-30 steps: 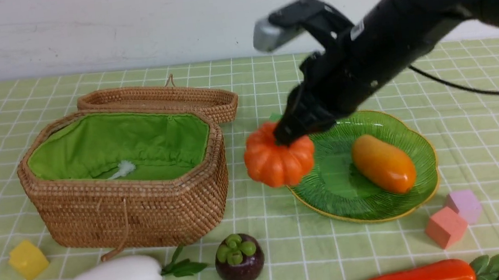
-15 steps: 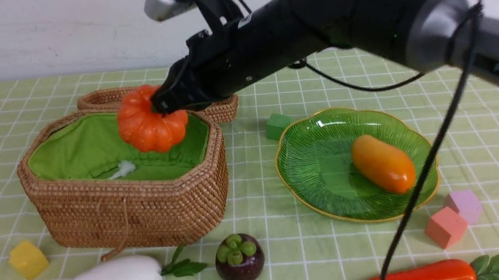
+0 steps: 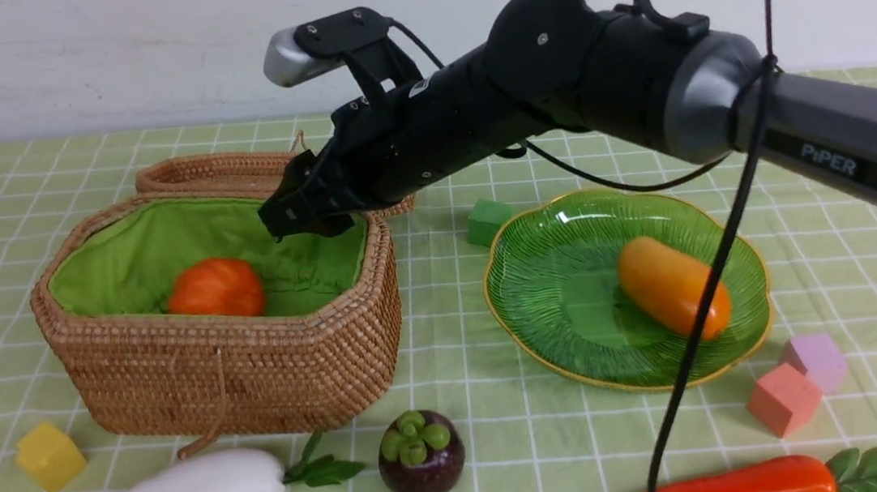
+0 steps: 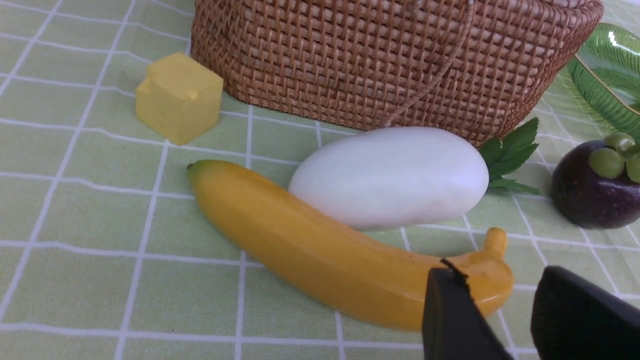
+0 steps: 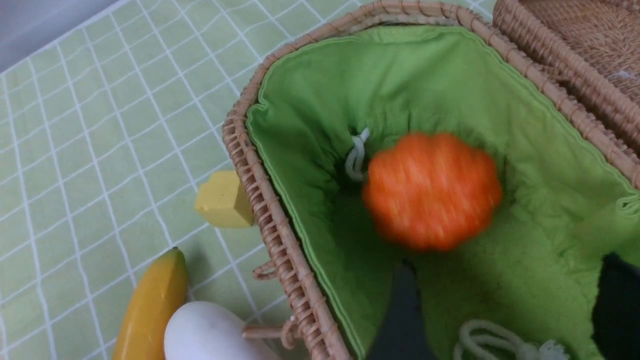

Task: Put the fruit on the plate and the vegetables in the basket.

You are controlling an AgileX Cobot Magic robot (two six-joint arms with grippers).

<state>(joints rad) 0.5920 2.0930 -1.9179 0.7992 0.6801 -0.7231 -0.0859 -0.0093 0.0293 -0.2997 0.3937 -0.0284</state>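
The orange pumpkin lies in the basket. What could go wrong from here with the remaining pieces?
The right hand hangs open, low over the rim of the brown woven basket; pulling back sideways, it might catch that rim or the woven lid behind it. The long yellow banana lies close against the big white radish, so the left hand, grasping it, may shove the radish away.

Staged test tabletop — checked cloth, bare white wall.

Pumpkin in basket; mango on plate; plate right of basket.
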